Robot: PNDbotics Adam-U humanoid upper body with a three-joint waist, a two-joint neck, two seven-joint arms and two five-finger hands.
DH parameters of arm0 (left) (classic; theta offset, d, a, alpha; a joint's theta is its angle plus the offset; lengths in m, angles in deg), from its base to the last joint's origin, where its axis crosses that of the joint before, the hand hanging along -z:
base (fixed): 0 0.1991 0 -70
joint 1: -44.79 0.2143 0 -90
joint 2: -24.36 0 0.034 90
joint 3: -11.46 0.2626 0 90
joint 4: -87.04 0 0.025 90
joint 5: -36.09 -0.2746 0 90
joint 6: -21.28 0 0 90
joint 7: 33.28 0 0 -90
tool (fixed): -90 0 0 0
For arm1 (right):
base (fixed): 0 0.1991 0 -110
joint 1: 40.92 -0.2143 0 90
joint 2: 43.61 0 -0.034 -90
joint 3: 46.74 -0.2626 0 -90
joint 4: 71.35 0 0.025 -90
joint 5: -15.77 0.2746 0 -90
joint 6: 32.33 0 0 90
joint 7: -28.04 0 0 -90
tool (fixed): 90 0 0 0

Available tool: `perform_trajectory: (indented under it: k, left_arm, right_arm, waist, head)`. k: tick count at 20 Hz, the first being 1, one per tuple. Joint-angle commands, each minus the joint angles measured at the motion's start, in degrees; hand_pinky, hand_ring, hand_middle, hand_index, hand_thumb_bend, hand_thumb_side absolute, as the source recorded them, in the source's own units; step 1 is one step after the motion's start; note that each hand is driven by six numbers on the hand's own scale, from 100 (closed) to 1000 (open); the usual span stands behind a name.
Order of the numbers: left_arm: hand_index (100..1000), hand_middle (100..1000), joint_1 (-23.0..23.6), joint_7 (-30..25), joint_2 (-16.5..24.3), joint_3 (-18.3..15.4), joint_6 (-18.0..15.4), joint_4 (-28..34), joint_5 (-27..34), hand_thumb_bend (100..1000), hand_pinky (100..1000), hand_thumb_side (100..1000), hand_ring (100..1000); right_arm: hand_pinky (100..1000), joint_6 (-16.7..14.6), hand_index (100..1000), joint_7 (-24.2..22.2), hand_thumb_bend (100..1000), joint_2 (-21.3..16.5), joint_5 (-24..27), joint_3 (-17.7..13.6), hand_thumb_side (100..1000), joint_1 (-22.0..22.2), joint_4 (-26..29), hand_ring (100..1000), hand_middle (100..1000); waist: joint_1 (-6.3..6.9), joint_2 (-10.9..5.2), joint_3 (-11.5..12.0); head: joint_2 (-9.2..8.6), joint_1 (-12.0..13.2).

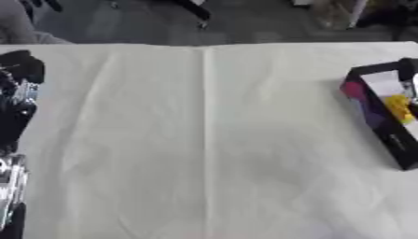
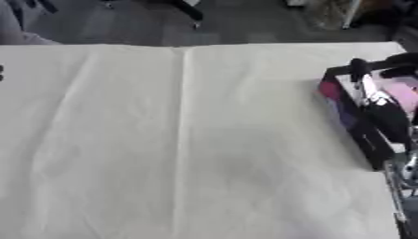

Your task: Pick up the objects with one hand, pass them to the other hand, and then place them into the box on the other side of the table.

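Right eye view: the box (image 2: pixel 359 126) sits at the right edge of the tabletop, dark walls with red and purple patches on the side facing the middle. My right hand (image 2: pixel 384 114) hangs over it, dark fingers (image 2: pixel 390 122) pointing down into the opening, with something pale pink beside them inside. I can't tell if those fingers are spread or pinching anything; too blurred. In the left eye view the same box shows a white thing (image 1: pixel 384 83) and a yellow thing (image 1: pixel 398 106) lying inside; can't make out what they are.

My left hand (image 1: pixel 18 88) shows at the left edge of the tabletop, black with silver parts, well apart from the box. Can't tell its fingers either. The cloth (image 1: pixel 204 140) covering the tabletop is bare between the two sides, creased down the middle; I see no loose object left on it.

My read: the placing step is at or near its end on the right side.

Risks from here: pulling the right hand out at an angle could catch the box wall and drag or tip the box, since it sits just at the edge. If an object is in the fingers, lifting before letting go would carry it back out. The cloth could bunch if the box slides.
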Motion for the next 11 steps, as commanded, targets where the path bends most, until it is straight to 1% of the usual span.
perform_trajectory:
  k: [1, 3, 5, 7, 8, 11]
  left_arm:
    - [774, 666, 0.18, 0.52, 0.19, 0.07, -0.53, 1.14, -1.15, 648, 727, 742, 703]
    - [785, 670, 0.56, 1.51, -0.39, -0.14, -1.22, 1.5, -1.34, 633, 729, 784, 707]
    - [812, 690, 0.62, 3.0, -1.08, -0.19, -1.91, 1.58, -1.14, 609, 738, 903, 724]
    - [830, 710, 0.66, 4.08, -1.47, 0.07, -2.97, 1.82, -1.05, 579, 747, 1000, 737]
    - [843, 728, 0.75, 4.26, -1.62, 0.22, -3.45, 1.84, -1.11, 551, 755, 1000, 748]
    - [864, 746, 1.18, 4.2, -2.04, 0.55, -4.52, 1.64, -1.49, 505, 764, 1000, 760]
  right_arm:
    - [776, -0.86, 988, -1.13, 551, 0.94, 0.82, 0.6, 577, 0.34, 0.34, 513, 545]
    - [775, -1.02, 984, -1.07, 548, 1.15, 0.37, 0.18, 577, 0.63, 0.18, 513, 544]
    - [773, -0.92, 973, -0.53, 539, 1.47, 0.32, -0.21, 575, 0.67, 0.03, 511, 540]
    - [773, -0.97, 966, -0.53, 535, 1.35, 0.57, -0.08, 577, 0.41, 0.1, 511, 540]
    - [772, -0.97, 964, -0.77, 531, 1.35, 0.56, 0.04, 577, 0.29, 0.13, 509, 538]
    - [771, -0.88, 957, -1.43, 531, 1.6, 0.25, 0.13, 579, 0.26, 0.12, 505, 532]
  waist:
    - [-0.37, -0.76, -0.22]
    - [-0.35, -0.79, -0.13]
    - [-0.31, -0.8, -0.03]
    - [-0.26, -0.77, 0.1]
    - [-0.25, -0.83, 0.06]
    - [-0.21, -1.12, -0.16]
  head:
    - [-0.14, -0.36]
    - [-0.14, -0.64]
    - [-0.14, -0.85]
    - [-0.14, -0.86]
    - [-0.14, -0.83]
    - [-0.14, -0.87]
